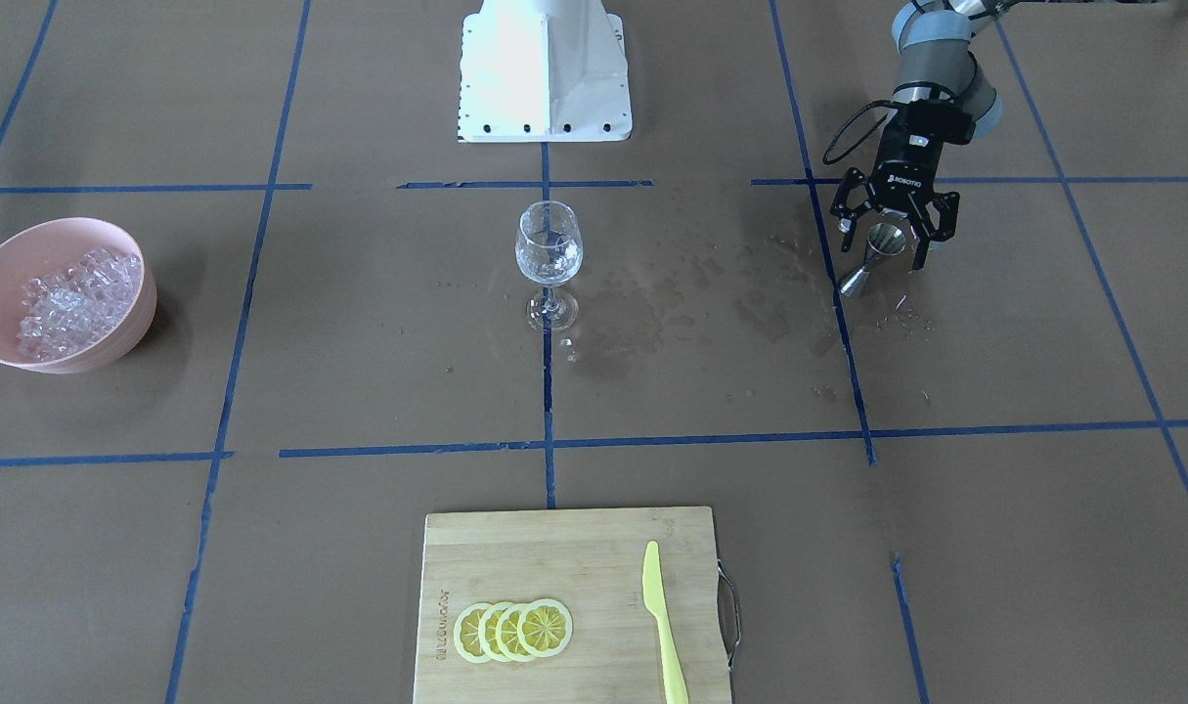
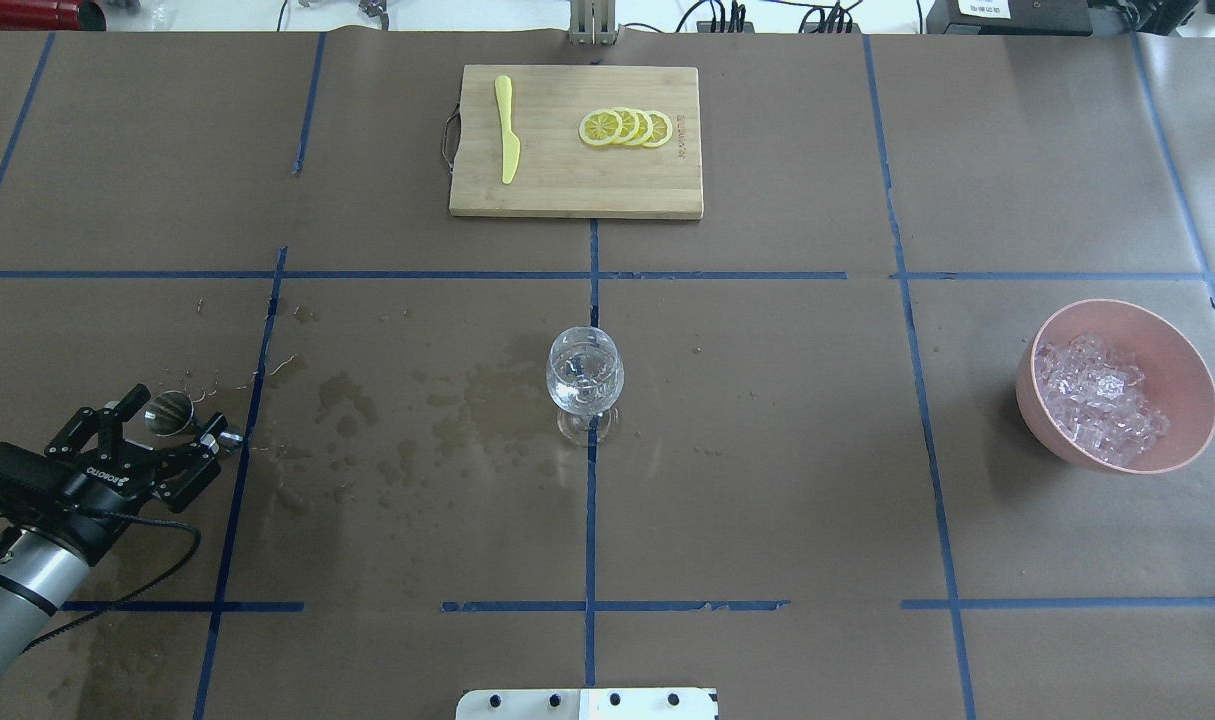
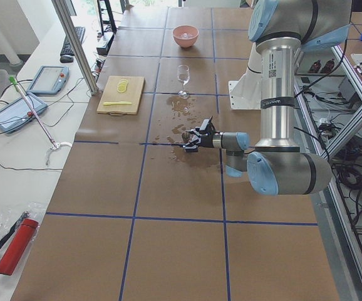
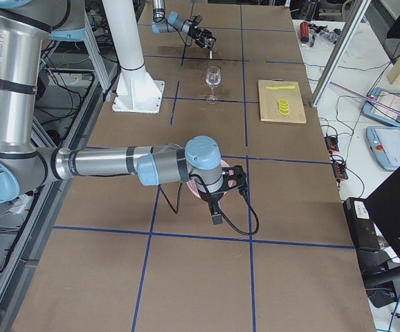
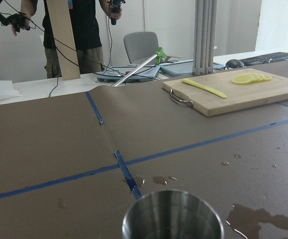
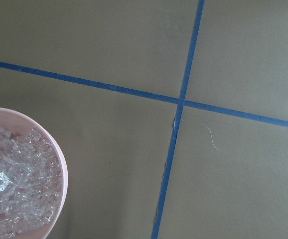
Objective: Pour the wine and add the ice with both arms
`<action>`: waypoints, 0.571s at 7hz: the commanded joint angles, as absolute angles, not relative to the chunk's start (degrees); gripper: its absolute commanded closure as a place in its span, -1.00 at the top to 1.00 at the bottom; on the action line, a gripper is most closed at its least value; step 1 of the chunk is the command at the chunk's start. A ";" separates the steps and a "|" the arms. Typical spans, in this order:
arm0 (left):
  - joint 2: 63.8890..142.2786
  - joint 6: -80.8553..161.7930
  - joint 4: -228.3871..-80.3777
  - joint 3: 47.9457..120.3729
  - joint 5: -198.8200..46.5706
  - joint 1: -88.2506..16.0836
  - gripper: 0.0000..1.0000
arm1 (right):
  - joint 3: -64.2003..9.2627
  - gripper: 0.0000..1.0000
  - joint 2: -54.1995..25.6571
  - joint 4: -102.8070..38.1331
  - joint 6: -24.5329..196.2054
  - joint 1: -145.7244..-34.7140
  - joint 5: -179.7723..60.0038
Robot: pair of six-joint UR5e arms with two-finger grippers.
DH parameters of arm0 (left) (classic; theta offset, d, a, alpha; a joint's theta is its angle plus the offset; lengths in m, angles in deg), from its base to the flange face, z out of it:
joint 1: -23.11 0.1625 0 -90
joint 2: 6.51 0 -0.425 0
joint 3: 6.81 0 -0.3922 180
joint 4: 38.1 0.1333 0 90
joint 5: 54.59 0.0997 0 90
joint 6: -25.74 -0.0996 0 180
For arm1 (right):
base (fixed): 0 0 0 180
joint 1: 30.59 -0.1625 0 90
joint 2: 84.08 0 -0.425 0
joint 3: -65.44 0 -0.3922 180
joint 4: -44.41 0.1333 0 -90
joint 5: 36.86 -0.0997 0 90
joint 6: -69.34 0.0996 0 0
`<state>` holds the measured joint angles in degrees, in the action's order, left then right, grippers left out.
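Two arms: left arm (image 2: 12, 585) low over the table (image 2: 767, 450), toward its left end; right arm (image 4: 110, 163) toward the right end, seen only from the side camera.
left gripper (image 1: 883, 244): wide open, fingers (image 2: 92, 425) either side of the jigger, gripping nothing, gaps on both sides.
jigger (image 1: 867, 266): steel, upright on the table between those fingers; rim at the bottom of the left wrist view.
right gripper (image 4: 224, 185): above the pink bowl; wide open.
wine glass (image 2: 585, 372): upright at mid-table, on the centre tape line (image 2: 591, 520).
wine (image 2: 584, 385): small amount, clear, in the glass; level probably low, glare makes it hard to read.
ice (image 2: 1097, 405): heaped in the pink bowl, well apart from the glass.
pink bowl (image 2: 1182, 420): toward the table's right end.
wet patches (image 2: 467, 400): on the brown cover between glass and jigger.
cutting board (image 2: 567, 185): by the table edge opposite the robot, centred.
lemon slices (image 2: 627, 127): overlapped row on the board.
knife (image 2: 508, 140): yellow, flat on the board near the slices.
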<state>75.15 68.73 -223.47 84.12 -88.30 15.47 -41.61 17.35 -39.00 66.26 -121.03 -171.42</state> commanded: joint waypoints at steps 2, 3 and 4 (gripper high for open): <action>75.14 68.19 -224.25 87.14 -85.18 15.38 0.99 | -41.61 1.00 17.26 -39.00 66.26 -121.03 -171.42; 75.14 63.84 -227.30 88.10 -85.18 15.38 0.99 | -41.61 1.00 17.26 -39.00 66.26 -121.03 -171.42; 75.14 56.23 -232.20 89.42 -85.26 15.38 0.99 | -41.61 1.00 17.26 -39.00 66.26 -121.03 -171.42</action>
